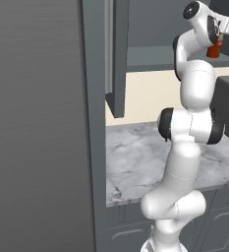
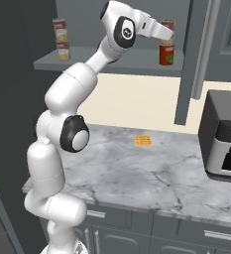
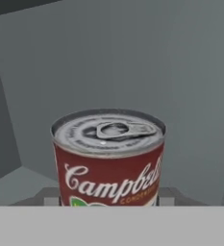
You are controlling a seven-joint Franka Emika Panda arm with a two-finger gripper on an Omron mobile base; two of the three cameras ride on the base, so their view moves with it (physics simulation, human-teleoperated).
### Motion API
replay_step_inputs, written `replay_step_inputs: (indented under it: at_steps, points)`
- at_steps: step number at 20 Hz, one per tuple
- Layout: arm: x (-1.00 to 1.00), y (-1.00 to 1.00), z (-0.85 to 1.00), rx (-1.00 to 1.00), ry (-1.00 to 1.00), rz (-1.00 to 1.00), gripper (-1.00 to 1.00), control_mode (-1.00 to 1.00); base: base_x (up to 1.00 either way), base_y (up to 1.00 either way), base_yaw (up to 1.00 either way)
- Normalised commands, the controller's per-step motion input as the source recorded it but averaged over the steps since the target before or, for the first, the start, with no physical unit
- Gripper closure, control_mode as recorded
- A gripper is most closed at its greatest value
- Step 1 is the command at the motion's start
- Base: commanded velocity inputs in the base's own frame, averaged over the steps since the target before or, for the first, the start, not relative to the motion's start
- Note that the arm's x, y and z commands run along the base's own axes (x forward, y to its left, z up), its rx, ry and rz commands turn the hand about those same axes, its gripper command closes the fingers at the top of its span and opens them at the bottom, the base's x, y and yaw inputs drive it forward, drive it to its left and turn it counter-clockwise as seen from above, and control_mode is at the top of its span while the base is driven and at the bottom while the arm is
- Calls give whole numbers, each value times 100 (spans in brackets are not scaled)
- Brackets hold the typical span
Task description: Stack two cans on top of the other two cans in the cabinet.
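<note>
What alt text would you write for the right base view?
The white arm's gripper is shut on a can above a red can on the cabinet shelf. Two stacked cans stand far left.

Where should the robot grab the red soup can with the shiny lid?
By its round side, coming level from the dark grey cabinet's open front. The red soup can with the silver pull-tab lid stands upright, so its straight sides fit between jaws; the flat lid gives nothing to pinch. The gripper is shut on it.
</note>
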Motion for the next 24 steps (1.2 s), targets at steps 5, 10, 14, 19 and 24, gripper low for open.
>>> replay_step_inputs:
  at_steps: [5,10,14,19,24]
  points:
    - [0,-1,-20,5,0,0,-100,-100,0,0,0]
    - [0,-1,-23,1,-2,0,-100,-100,0,0,0]
    - [0,0,-20,0,-5,0,-100,-100,0,0,0]
    - [0,0,-15,0,-10,0,-100,-100,0,0,0]
    - [-19,9,-11,0,-9,0,-100,-100,0,0,0]
